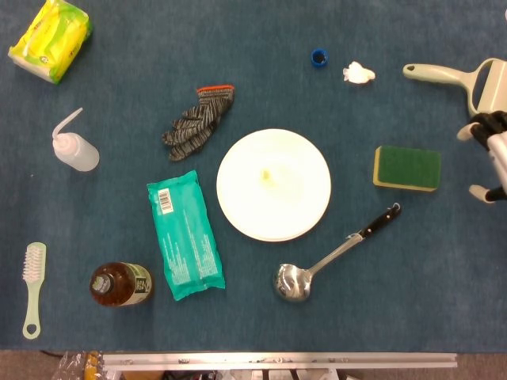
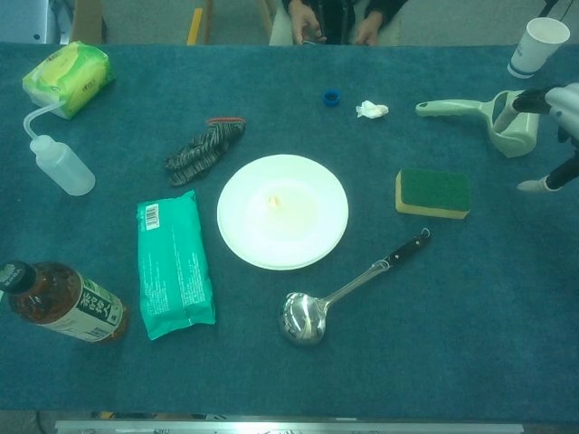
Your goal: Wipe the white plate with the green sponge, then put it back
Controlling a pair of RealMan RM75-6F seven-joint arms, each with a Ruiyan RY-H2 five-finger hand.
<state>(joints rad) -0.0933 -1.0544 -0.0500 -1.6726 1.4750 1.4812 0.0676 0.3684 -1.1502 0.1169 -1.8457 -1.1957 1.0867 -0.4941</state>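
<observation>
A white plate (image 1: 273,184) (image 2: 282,211) with a small yellow smear at its middle lies in the centre of the blue table. The green sponge (image 1: 407,168) (image 2: 433,193), yellow underneath, lies flat to the plate's right. My right hand (image 1: 488,154) (image 2: 554,136) shows at the right edge of both views, to the right of the sponge and apart from it. Its fingers are spread and hold nothing. My left hand appears in neither view.
A steel ladle (image 1: 333,256) lies below the sponge. A lint roller (image 1: 463,85) sits behind my right hand, a paper cup (image 2: 537,47) beyond it. Left of the plate are a glove (image 1: 197,123), teal wipes pack (image 1: 184,235), tea bottle (image 1: 120,284), squeeze bottle (image 1: 74,145) and brush (image 1: 32,287).
</observation>
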